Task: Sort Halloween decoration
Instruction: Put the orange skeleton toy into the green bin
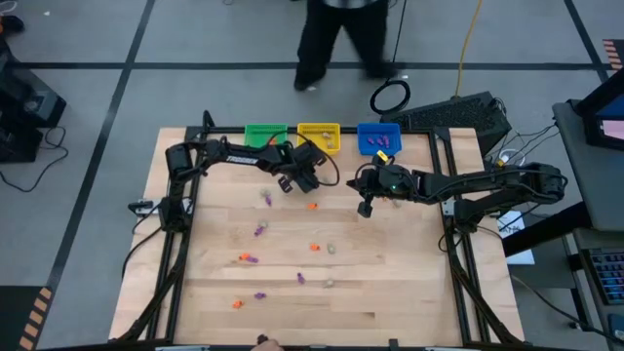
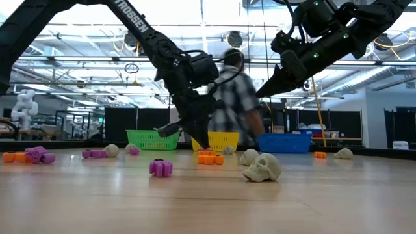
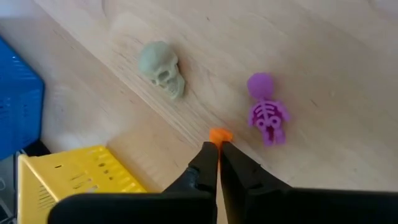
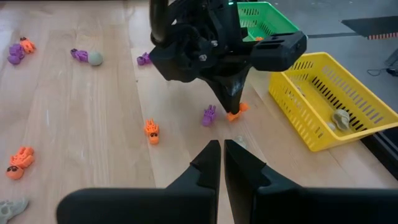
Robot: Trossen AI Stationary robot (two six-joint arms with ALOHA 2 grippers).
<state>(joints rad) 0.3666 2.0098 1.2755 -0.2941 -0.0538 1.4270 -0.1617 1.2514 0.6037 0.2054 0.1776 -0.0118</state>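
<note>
The left end effector (image 3: 217,149) has its two dark fingers pressed together, pinching a small orange trinket (image 3: 219,134) at their tips against the pale wooden surface (image 3: 323,56). Just beside it lies a purple skeleton figure (image 3: 267,109), and a little farther off a pale grey skull (image 3: 162,68). A yellow basket (image 3: 74,180) sits near the fingers, with a blue basket (image 3: 18,99) next to it.

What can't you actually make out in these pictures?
- Orange trinket, left wrist view: the left gripper, shut on it, hides most of it, so its shape is unclear.
- Green basket, high view: contents too small to tell.
- Person, low view: blurred, partly behind the arm.
- Right gripper: shut, empty.
</note>
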